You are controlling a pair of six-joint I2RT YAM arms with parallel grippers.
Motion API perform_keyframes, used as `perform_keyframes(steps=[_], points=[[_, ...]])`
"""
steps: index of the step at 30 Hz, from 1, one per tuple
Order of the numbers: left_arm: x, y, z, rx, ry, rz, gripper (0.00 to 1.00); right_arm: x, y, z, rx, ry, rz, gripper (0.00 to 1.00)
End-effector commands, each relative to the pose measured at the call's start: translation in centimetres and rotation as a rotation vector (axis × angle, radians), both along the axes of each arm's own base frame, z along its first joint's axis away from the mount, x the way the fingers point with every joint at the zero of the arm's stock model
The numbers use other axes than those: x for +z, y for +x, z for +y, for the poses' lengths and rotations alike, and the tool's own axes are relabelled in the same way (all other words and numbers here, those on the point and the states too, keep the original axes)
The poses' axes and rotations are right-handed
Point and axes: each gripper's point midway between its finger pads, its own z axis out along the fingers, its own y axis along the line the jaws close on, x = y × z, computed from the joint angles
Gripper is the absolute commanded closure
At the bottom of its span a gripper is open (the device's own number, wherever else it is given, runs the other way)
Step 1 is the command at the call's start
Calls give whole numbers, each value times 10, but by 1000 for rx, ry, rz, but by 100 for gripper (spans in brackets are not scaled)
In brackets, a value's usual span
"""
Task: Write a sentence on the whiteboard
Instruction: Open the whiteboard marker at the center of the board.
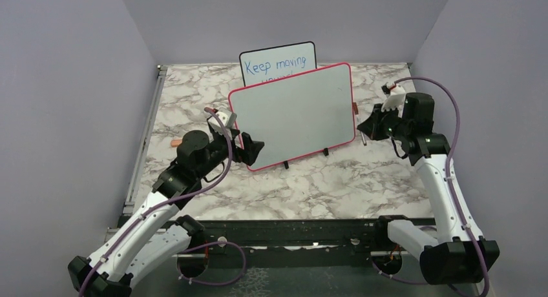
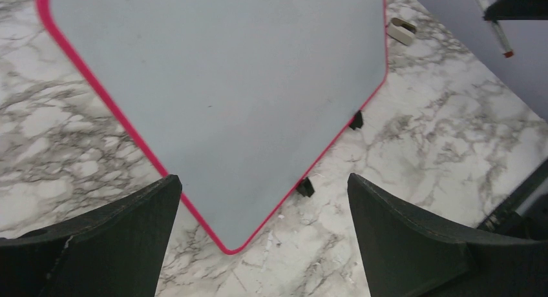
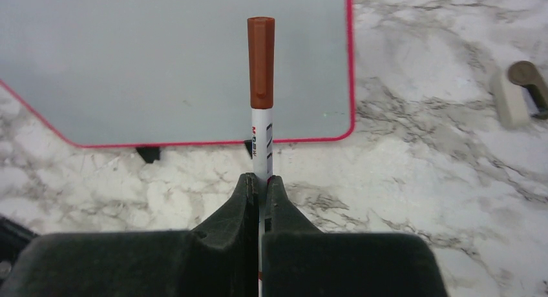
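Observation:
The whiteboard (image 1: 294, 113), pink-red framed, stands tilted on small black feet at mid table. Its face (image 2: 220, 84) is blank; no sentence shows on it. My left gripper (image 1: 252, 152) is open at the board's lower left corner, and in the left wrist view that corner lies between the spread fingers (image 2: 263, 187) without touching them. My right gripper (image 1: 365, 126) hovers off the board's right edge, shut (image 3: 263, 177) on a white marker (image 3: 262, 139). The marker's brown-red cap (image 3: 261, 61) is on and points at the board (image 3: 161, 64).
A smaller black-framed board (image 1: 278, 61) with blue writing leans behind the whiteboard. A small orange piece (image 1: 176, 143) lies on the marble table at the left. A beige block (image 3: 514, 97) rests to the right of the board. Grey walls enclose the table.

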Motion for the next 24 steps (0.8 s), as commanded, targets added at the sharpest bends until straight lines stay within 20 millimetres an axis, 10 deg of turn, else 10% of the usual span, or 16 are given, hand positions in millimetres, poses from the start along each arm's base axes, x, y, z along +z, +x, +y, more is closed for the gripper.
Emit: perform_keyframes(steps=[1,12,24], points=[[38,-14,-38,-205,-134,-13,1,13,-28,50,255,80,5,100],[50,-31,-70,-454,-107,1,2,19,-64,131,677,128,23,100],[38,-42,-101,-700,-96,103,11,18,-94,170,903,129,12,100]])
